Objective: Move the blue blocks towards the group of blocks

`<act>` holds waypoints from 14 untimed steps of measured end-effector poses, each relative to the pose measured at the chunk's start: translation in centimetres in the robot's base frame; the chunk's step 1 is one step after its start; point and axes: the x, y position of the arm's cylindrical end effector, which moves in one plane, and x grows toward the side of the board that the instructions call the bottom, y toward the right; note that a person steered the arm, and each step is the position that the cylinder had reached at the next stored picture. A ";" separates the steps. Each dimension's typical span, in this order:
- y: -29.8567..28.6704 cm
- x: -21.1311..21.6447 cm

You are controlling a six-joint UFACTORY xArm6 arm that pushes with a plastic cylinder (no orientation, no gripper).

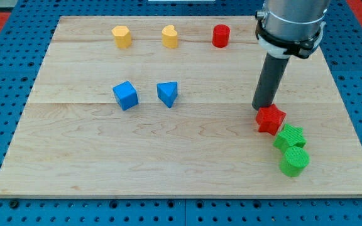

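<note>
Blue blocks: a blue plastic cube (126, 95) and a blue plastic triangular block (168, 93) sit side by side, slightly apart, left of the middle of the pale wooden counter (105, 157).
Group: a red star-shaped block (271, 118), a green star-shaped block (290, 137) and a green cylinder (294, 161) cluster at the view's lower right, touching in a chain.
My tip: my tip (264, 108) rests at the red star's upper-left edge, well apart from both blue blocks.
Hand: I have none, only the dark rod, grasping nothing.
Top row: a yellow hexagonal block (122, 36), a yellow heart-shaped block (170, 36) and a red cylinder (220, 36) line the view's top.
</note>
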 end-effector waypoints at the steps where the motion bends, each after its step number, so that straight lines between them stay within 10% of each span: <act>1: -3.8 -2.2; 4: -19.5 -4.1; 10: -4.8 0.9; 14: -23.7 -8.5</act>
